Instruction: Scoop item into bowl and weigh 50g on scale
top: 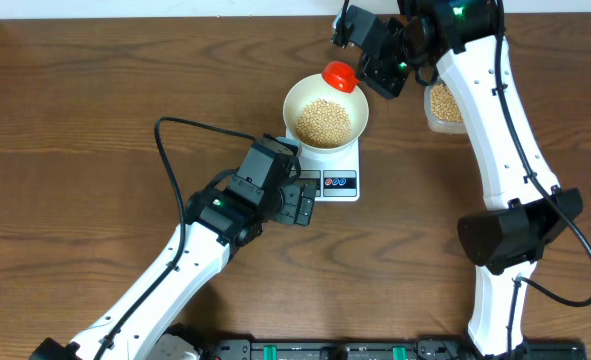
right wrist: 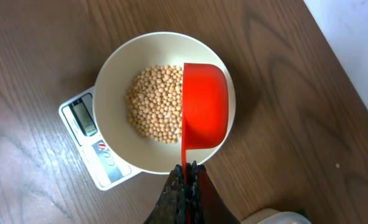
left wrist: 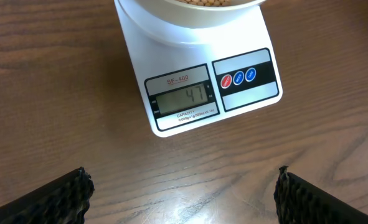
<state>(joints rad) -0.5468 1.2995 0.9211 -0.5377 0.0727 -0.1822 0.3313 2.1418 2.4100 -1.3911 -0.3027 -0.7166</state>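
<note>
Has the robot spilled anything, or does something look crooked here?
Nothing stands out. The beans lie inside the bowl, which sits on the scale; the red scoop hangs over it; no strays show on the table.

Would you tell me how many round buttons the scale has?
3, in a row right of the display: a red button, a middle blue button, an end blue button.

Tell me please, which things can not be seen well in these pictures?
- Right wrist: scoop hides some beans; tub cut by bottom edge.
- Overhead: scale reading too small; right arm covers part of tub.
- Left wrist: bowl cut by top edge, contents barely shown.
</note>
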